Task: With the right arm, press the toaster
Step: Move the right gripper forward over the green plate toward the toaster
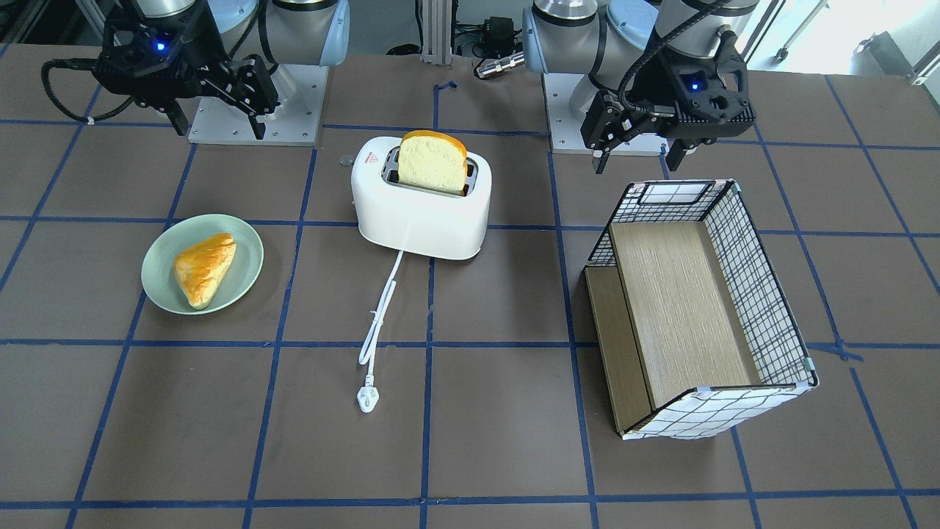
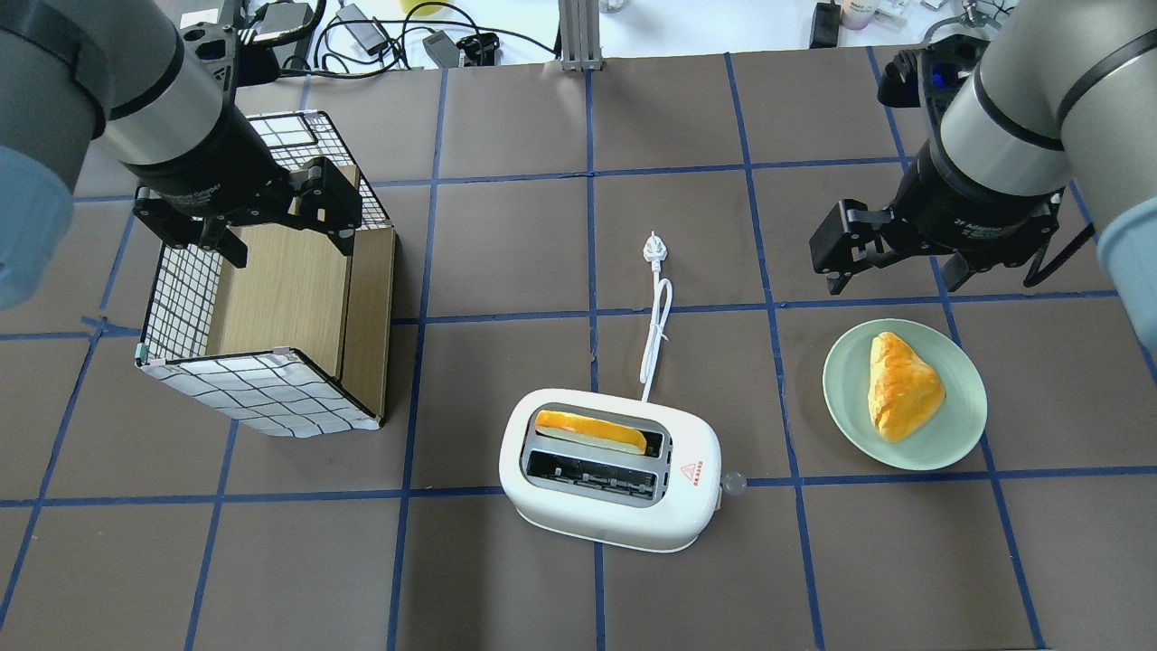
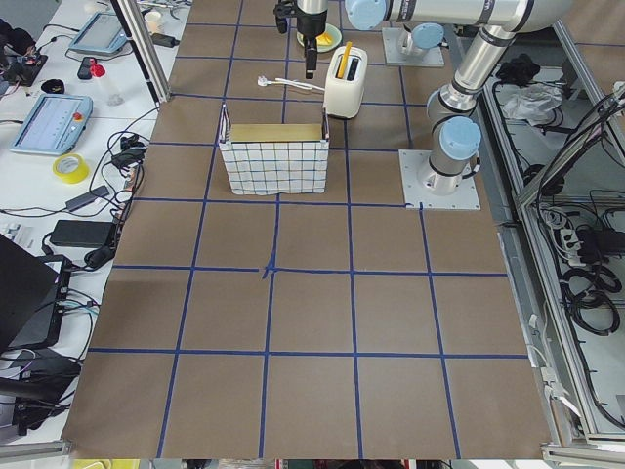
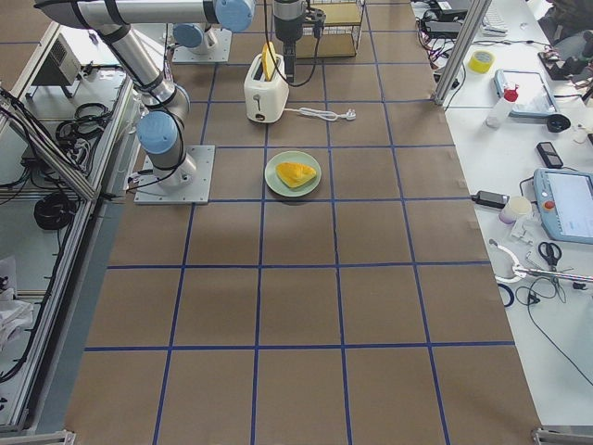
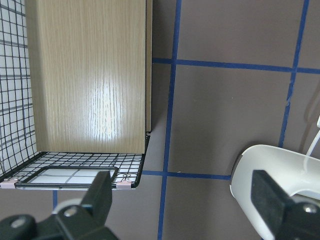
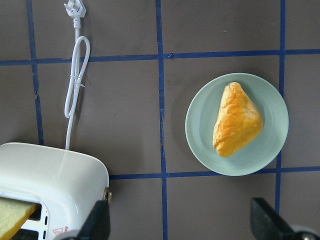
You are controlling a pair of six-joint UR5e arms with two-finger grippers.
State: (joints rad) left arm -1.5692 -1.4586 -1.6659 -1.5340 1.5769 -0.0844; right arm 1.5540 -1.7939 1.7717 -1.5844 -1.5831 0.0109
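Observation:
The white two-slot toaster (image 1: 422, 209) stands mid-table and holds a bread slice (image 1: 432, 162) upright in one slot. It also shows in the overhead view (image 2: 615, 506), with a small knob (image 2: 734, 484) on its end facing the right arm's side. Its white cord and plug (image 2: 653, 249) lie on the table. My right gripper (image 2: 895, 271) is open and empty. It hovers above the table beyond the plate, well apart from the toaster, whose corner shows in the right wrist view (image 6: 50, 175). My left gripper (image 2: 287, 240) is open and empty over the table beside the basket.
A green plate (image 2: 958, 425) with a golden pastry (image 2: 899, 384) sits on the table at the toaster's right side. A wire basket with checked lining and wood panels (image 2: 253, 389) stands at the left. Blue tape lines grid the brown table.

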